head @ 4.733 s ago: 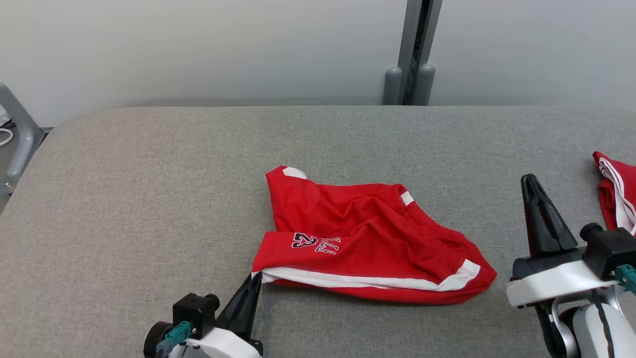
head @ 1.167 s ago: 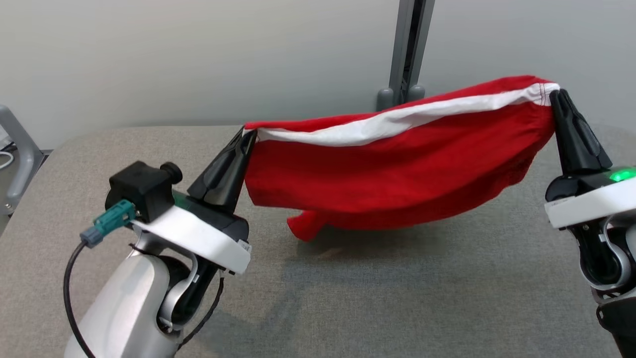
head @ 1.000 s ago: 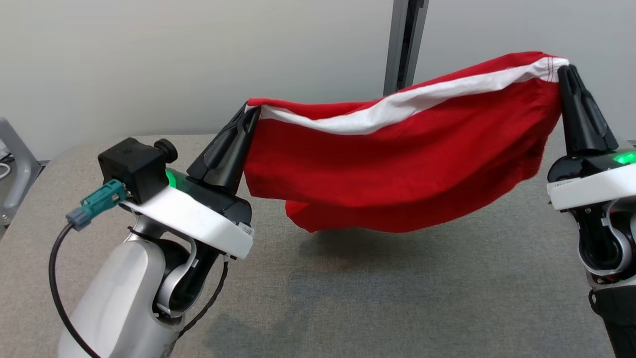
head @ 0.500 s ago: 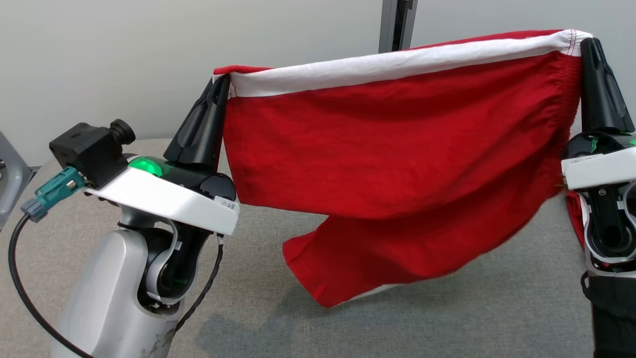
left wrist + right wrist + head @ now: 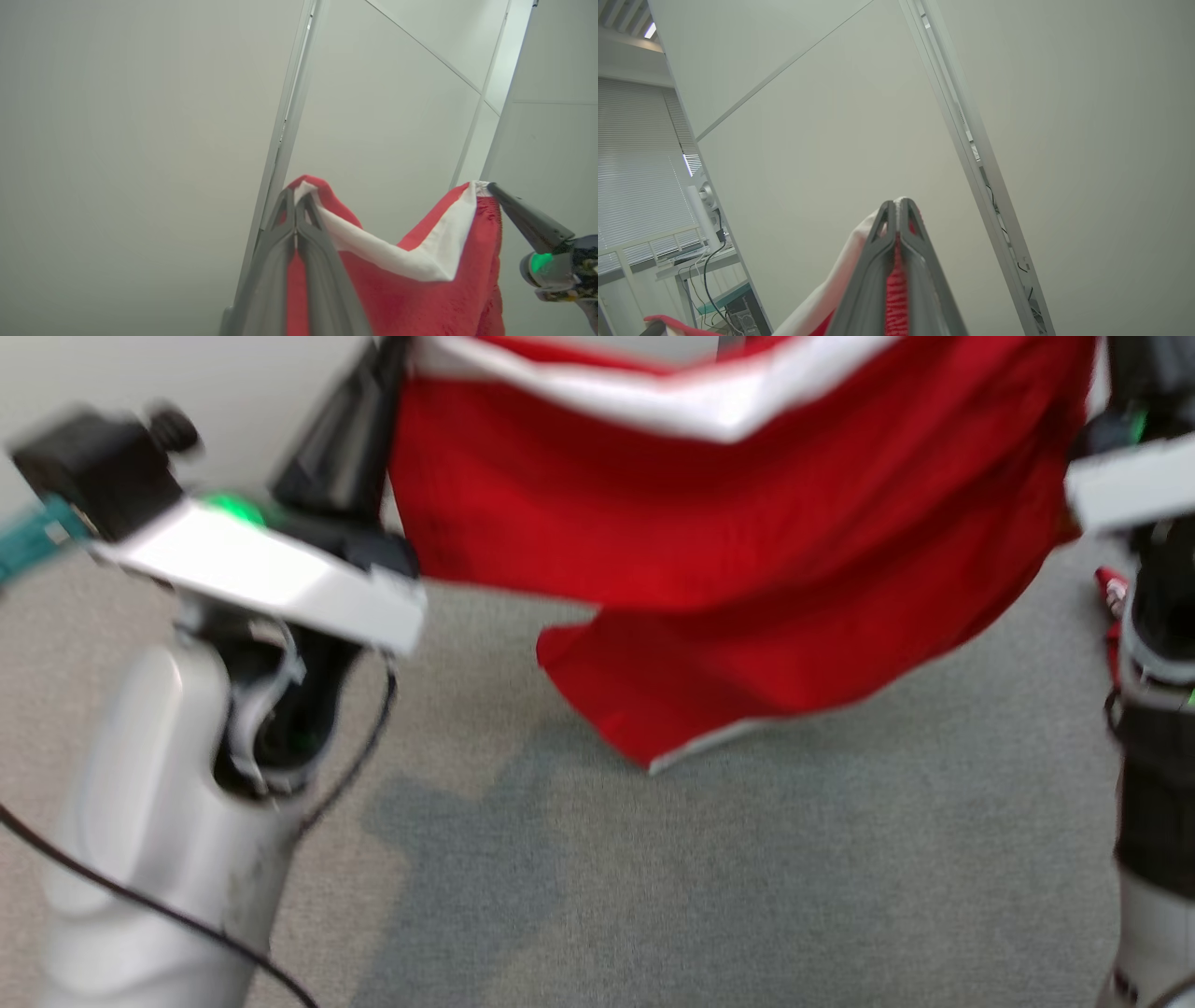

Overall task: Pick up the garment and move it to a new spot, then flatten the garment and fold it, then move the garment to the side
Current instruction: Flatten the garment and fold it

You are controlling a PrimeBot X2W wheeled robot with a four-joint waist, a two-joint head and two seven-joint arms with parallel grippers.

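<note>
Two pinches on garment point(image 5: 709, 523): left fingers point(image 5: 268, 280), right fingers point(image 5: 866, 294) (head view blurred).

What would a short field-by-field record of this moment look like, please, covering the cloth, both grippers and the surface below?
item held: red garment, lifted and hanging spread between the two arms
top edge: white band, sagging slightly between the grips
left arm: left gripper shut on one end of the band
right arm: right gripper shut on the other end
lowest corner: appears clear of the grey table
other item: second red cloth on the table at the robot's right
picture quality: head view blurred
</note>
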